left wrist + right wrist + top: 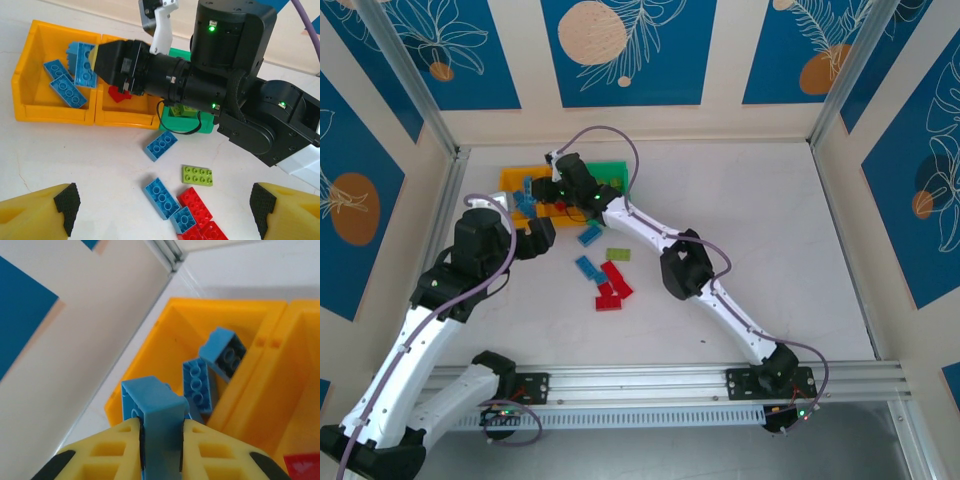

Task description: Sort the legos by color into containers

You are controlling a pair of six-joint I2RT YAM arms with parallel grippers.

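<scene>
The right gripper (161, 436) was clamped on a light blue rectangular plastic brick (154, 407). Its yellow fingers (117, 450) pressed on two opposite sides, so the brick's long axis ran out past the fingertips towards the left orange-yellow open-top plastic bin (220, 303). That was the relation that mattered: the bin's opening lay straight ahead of the fingers. In the left wrist view the held brick hung over the bin's inside, close to the wall shared with the middle orange-yellow bin (125, 118). Letting go looked like the step in hand, and the brick seemed likely to drop among its own colour. The left bin held several light blue bricks (67, 91), the middle bin held a red brick (118, 94), and the bright green bin (172, 123) at the other end of the row held lime green bricks (183, 110). The left gripper (164, 207) hung with its fingers spread wide and nothing between them, above the loose bricks on the white table (90, 165). These were three loose blue bricks (161, 145), one loose lime brick (197, 175) and some loose red bricks (196, 204), and the left arm was the nearer one to them.
</scene>
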